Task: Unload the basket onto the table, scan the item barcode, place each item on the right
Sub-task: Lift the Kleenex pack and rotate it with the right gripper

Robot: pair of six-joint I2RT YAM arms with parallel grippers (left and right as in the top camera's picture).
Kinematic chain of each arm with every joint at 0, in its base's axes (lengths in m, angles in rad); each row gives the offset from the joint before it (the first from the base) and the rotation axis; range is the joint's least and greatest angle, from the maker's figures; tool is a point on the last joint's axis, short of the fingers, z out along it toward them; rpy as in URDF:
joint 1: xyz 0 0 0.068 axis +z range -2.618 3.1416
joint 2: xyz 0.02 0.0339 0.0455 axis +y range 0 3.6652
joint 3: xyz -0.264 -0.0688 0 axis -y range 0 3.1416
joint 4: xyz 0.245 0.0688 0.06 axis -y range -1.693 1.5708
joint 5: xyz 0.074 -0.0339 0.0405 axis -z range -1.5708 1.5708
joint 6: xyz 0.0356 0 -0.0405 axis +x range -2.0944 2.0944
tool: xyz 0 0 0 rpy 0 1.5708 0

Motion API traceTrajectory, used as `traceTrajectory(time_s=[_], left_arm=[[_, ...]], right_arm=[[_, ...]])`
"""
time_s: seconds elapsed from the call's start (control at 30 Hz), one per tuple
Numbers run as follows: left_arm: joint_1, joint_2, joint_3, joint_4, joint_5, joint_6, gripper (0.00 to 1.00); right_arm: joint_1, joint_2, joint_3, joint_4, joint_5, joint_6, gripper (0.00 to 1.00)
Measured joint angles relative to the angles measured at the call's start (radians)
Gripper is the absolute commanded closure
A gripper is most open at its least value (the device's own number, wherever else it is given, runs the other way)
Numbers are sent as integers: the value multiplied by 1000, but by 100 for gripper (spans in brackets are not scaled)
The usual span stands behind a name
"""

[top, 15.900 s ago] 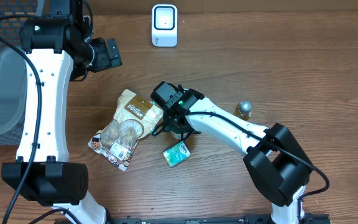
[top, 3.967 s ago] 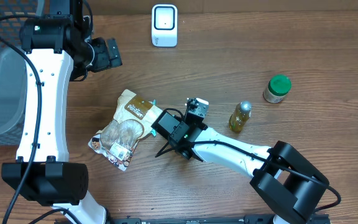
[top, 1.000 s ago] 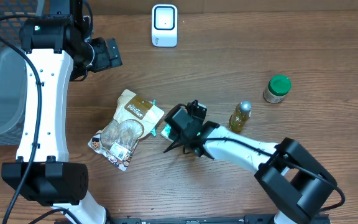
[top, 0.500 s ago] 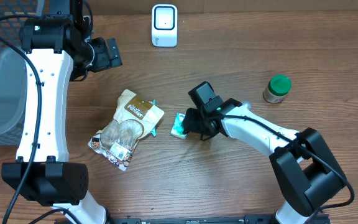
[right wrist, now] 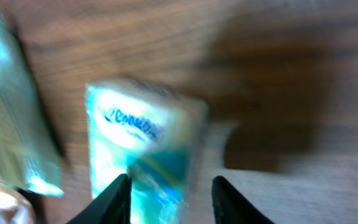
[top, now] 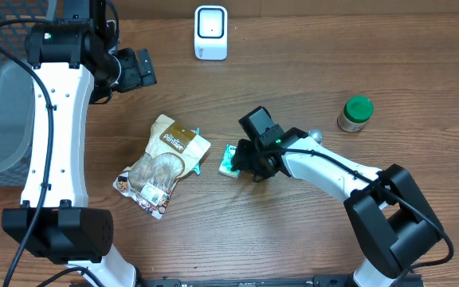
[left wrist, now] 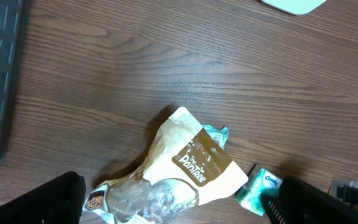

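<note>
A small teal tissue pack (top: 230, 161) lies on the wooden table just right of a tan snack bag (top: 162, 164). My right gripper (top: 246, 158) is low over the pack from the right. In the right wrist view the pack (right wrist: 140, 140) is blurred. It sits by the left finger of my right gripper (right wrist: 169, 186), and a strip of bare table shows before the other finger, so the jaws are open. My left gripper (top: 138, 68) hangs wide open high at the back left, holding nothing. The white scanner (top: 211, 32) stands at the back edge.
A green-lidded jar (top: 355, 113) stands at the right. A small bottle (top: 315, 136) is mostly hidden behind the right arm. A grey bin (top: 2, 112) sits off the left side. The left wrist view shows the snack bag (left wrist: 185, 168) and the tissue pack (left wrist: 257, 190).
The right arm swung round to the pack's right side and its jaws closed partway. The tissue pack shifted slightly right, away from the snack bag. The left arm has not moved.
</note>
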Motion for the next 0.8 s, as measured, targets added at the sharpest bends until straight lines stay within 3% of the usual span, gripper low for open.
traceTrajectory(time_s=[0.27,0.73,0.8], left_arm=[[0,0,0,0,0,0,1],[0,0,0,0,0,0,0],[0,0,0,0,0,0,0]], right_arm=[[0,0,-100,175,7,61,75],[0,-2,-110,182,6,89,75],[0,-3,-110,179,6,89,79]])
